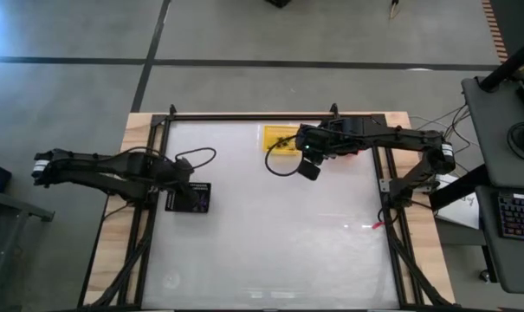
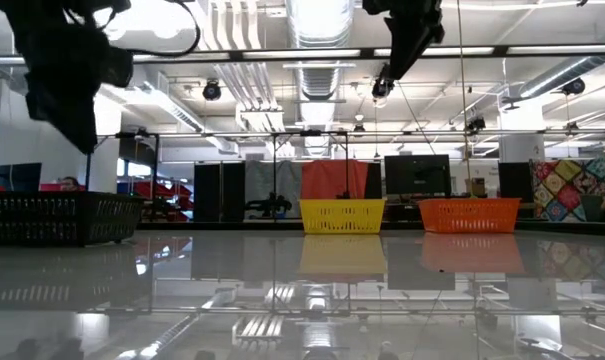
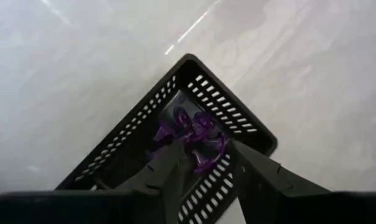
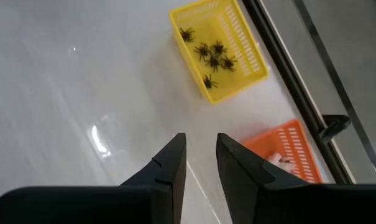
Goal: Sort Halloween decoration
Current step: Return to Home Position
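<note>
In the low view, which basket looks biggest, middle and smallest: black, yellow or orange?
1. black basket, likely just nearest the camera.
2. orange basket, slightly wider than yellow.
3. yellow basket.

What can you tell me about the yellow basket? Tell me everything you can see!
The yellow basket is a small rectangular bin that looks like plastic, with slotted mesh walls and an open top. It stands upright and flat on the white table, near the far edge. It is next to the orange basket, with a gap between them. About six little black spiders lie on its floor. Nothing else touches it.
</note>
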Robot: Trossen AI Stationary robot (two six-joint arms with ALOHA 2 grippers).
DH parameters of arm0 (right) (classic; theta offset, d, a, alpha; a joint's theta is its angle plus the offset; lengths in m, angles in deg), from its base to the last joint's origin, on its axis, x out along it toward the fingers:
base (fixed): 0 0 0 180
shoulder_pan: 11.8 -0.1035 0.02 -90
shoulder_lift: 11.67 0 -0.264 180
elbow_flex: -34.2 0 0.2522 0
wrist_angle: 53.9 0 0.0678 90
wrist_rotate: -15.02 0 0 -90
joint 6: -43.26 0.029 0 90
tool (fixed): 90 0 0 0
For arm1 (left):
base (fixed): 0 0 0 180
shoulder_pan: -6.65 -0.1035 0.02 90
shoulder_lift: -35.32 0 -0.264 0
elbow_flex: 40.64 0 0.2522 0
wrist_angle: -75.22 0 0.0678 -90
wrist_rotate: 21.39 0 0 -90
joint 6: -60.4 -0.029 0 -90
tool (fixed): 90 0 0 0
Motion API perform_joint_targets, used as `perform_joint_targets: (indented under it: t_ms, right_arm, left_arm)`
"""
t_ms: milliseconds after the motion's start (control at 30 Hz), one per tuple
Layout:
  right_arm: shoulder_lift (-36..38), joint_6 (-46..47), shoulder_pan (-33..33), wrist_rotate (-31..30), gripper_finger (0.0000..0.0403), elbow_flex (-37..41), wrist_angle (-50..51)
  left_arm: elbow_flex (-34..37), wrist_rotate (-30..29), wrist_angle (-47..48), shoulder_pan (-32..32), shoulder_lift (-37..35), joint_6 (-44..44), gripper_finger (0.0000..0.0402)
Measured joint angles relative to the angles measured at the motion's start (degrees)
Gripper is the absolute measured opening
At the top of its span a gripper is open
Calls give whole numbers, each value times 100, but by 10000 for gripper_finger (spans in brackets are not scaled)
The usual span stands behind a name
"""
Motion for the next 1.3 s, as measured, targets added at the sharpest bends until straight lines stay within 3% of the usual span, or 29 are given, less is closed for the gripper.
perform_joint_targets:
  t_ms: [233,467,667,1000,1167,1300]
  right_arm:
    - [562,-190,13,3,77,0,18]
    - [2015,-436,13,0,80,465,-565]
    - [3912,-333,11,22,84,1563,-1680]
    - [7050,197,9,514,73,3903,-3427]
    - [8150,-292,9,1039,75,5069,-4468]
    - [8630,-454,9,1064,77,5805,-4929]
  left_arm:
    - [-697,-966,-325,5,-233,-504,108]
    - [-957,-1776,-678,4,-978,-1168,107]
    - [-847,-1798,-963,2,-1781,-1428,107]
    - [-817,-1797,-2220,0,-2658,-2719,107]
    - [-790,-1718,-2250,2,-2856,-2851,107]
    - [-703,-1600,-2485,2,-2961,-2886,107]
